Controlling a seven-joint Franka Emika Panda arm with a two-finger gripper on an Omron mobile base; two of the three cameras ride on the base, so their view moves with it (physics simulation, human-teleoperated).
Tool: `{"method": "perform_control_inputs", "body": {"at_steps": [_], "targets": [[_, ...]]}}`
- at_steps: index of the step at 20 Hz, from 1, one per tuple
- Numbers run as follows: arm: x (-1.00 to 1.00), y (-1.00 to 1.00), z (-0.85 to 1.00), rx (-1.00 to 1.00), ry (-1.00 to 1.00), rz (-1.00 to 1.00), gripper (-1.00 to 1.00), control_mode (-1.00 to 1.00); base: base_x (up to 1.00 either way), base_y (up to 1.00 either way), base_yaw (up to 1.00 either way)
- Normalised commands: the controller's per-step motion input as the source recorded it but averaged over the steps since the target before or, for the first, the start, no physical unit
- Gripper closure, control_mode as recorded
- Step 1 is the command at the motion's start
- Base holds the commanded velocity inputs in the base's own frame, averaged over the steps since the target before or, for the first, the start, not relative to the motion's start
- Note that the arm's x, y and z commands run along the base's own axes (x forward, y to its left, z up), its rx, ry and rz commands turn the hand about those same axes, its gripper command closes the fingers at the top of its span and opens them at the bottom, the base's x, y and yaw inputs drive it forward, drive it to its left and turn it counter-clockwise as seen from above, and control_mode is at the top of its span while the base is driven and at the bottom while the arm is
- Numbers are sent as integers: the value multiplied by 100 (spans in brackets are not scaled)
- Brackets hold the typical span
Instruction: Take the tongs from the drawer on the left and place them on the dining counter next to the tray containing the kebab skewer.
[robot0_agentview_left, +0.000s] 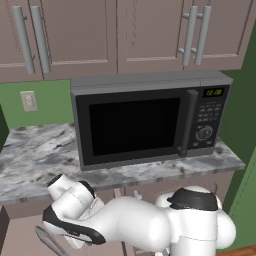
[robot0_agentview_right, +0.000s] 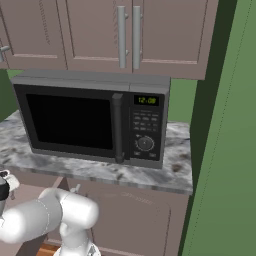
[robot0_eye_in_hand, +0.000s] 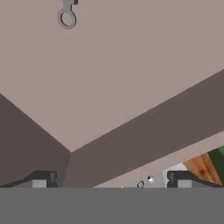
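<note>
1. Left base view: a microwave (robot0_agentview_left: 135, 125) sits on a marble worktop (robot0_agentview_left: 35, 155) under wall cabinets. The arm (robot0_agentview_left: 125, 225) bends down toward 7 o'clock, below the worktop edge. A slim grey strip (robot0_agentview_left: 47, 241) lies at 7 o'clock beside the wrist. It may be the tongs, but I cannot tell, as the frame edge cuts it off.

2. Right base view: the same microwave (robot0_agentview_right: 90, 120) appears from the other side, and the arm (robot0_agentview_right: 45, 215) leaves toward 8 o'clock. The hand's working end is off the frame here.

3. Hand view: the camera looks into the open drawer (robot0_eye_in_hand: 131, 65), with its pale floor at 12 o'clock and darker walls meeting in a corner at 7 o'clock.
   - The tongs (robot0_eye_in_hand: 66, 17) are on the drawer floor at 11 o'clock. The visible part is their ring end, with the long arms cut off by the top edge.
   - The gripper (robot0_eye_in_hand: 111, 181) has its jaws spread wide and holds nothing. One fingertip (robot0_eye_in_hand: 41, 178) is at 8 o'clock and the other at 4 o'clock.
   - Two tiny pale shapes at 6 o'clock are too small to name.

4. Step in hand, as I judge it: reaching into the drawer for the pick-up. The next move calls for shifting the hand toward 11 o'clock until the tongs lie between the fingers, then lowering and closing. The carry to the dining counter is yet to do.
</note>
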Motion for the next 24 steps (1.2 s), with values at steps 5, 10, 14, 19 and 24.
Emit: {"method": "perform_control_inputs", "body": {"at_steps": [5,10,14,19,24], "targets": [[17,0,-13,24,-5,0,-100,-100,0,0,0],[1,11,-26,15,-9,1,-100,-100,0,0,0],[0,31,-20,8,-6,2,-100,-100,0,0,0],[1,31,0,10,0,1,-100,-100,0,0,0],[0,22,0,14,0,0,-100,-100,0,0,0]]}}
